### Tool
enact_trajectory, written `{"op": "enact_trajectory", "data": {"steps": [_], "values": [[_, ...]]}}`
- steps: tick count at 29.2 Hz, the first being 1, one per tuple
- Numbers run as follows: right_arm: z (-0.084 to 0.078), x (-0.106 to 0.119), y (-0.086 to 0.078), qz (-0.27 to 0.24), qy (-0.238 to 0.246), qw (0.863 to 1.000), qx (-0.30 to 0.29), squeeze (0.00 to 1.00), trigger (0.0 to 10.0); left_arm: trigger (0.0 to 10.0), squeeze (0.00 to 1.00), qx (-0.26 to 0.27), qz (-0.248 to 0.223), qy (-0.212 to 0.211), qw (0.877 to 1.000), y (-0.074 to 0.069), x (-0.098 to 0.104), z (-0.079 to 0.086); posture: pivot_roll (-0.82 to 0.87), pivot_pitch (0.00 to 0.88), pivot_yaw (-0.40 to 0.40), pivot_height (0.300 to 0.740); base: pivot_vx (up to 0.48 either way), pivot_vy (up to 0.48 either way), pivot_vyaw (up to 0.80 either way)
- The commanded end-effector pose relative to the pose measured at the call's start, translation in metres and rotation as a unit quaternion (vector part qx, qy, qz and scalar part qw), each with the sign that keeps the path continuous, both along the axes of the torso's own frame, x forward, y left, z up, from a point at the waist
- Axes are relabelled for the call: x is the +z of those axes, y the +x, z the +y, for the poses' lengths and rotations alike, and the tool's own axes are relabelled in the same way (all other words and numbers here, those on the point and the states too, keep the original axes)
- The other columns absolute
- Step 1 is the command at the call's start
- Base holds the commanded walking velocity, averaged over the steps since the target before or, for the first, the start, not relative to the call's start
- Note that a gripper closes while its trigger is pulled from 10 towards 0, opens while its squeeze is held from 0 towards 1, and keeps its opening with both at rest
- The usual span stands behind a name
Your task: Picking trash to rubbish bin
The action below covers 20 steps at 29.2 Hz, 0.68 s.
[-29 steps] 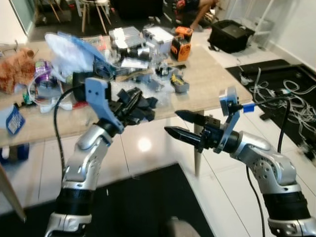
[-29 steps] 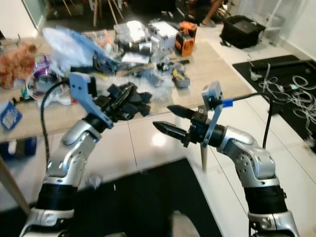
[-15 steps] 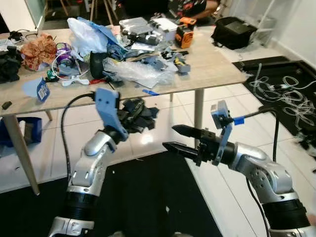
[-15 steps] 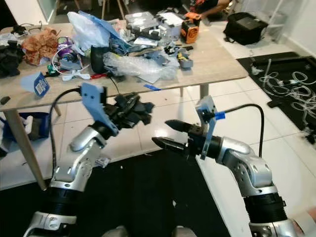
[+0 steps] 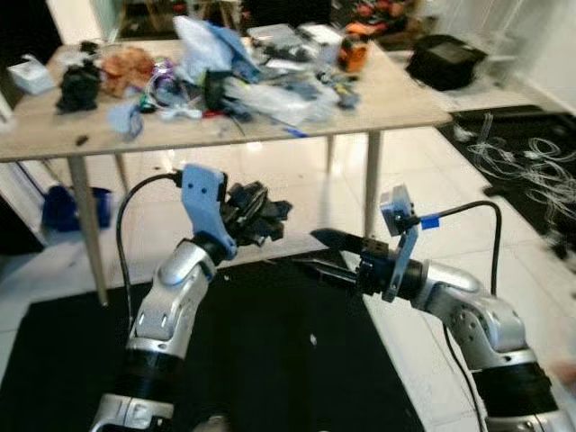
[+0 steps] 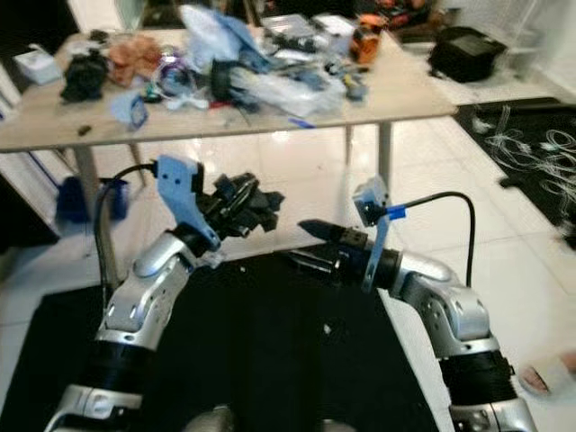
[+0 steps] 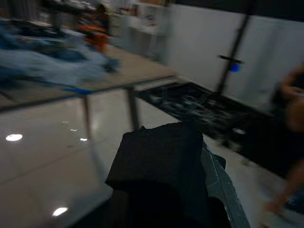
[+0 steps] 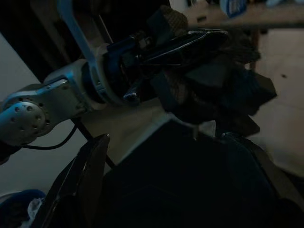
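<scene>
Left gripper (image 5: 256, 216) raised at chest height over the black mat (image 5: 225, 360), fingers clamped on a crumpled wad of black trash (image 5: 265, 220) that bulges out around the fingertips. In the left wrist view, the same black wad (image 7: 161, 161) right before the lens, blocking the lower middle; beyond it, blurred white floor tiles and a table leg.

Right gripper (image 5: 322, 255) held out just beside and a little lower, pointing toward the left one, fingers spread apart with nothing between them. A black cable with a blue tag (image 5: 430, 220) looping off its wrist. In the dim right wrist view, the left arm and its dark wad (image 8: 213, 80) close ahead, not touching.

Farther out, a wooden table (image 5: 396, 103) well behind both arms, heaped with clutter: clear and blue plastic bags (image 5: 270, 94), a brown plush toy (image 5: 126, 65), an orange power tool (image 5: 353, 54), a dark bundle (image 5: 79, 85). Blue bucket (image 5: 61, 209) on the floor under the table's left end. Off to the right, a second black mat strewn with white cables (image 5: 531, 171), and a black case (image 5: 445, 61) beyond. Glossy white tiles (image 5: 297, 189) between mat and table.
</scene>
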State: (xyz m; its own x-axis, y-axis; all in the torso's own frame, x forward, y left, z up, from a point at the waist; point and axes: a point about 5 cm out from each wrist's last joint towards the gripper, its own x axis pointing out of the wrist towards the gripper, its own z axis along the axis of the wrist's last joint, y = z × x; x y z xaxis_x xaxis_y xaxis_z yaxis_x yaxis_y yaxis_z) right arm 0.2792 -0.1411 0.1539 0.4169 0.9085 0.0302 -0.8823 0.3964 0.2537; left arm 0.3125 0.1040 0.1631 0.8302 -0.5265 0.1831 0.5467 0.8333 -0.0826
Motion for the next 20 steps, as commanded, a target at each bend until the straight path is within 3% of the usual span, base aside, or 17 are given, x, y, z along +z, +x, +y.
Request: {"op": "enact_trajectory", "data": {"steps": [1,20], "values": [[0.0023,-0.0017,-0.0001,0.000,-0.001,1.000,0.000,0.00,10.0,10.0,0.00,0.007,0.005,0.005,1.000,-0.0001,-0.0042,0.0034,-0.06,0.000,-0.044,0.740,-0.394,0.000,0.00],[0.0031,-0.0023,0.0001,-0.001,-0.002,1.000,-0.001,0.00,10.0,10.0,0.00,-0.002,0.002,0.010,1.000,0.0004,-0.0056,0.0007,-0.06,0.000,-0.044,0.740,-0.394,0.000,0.00]]}}
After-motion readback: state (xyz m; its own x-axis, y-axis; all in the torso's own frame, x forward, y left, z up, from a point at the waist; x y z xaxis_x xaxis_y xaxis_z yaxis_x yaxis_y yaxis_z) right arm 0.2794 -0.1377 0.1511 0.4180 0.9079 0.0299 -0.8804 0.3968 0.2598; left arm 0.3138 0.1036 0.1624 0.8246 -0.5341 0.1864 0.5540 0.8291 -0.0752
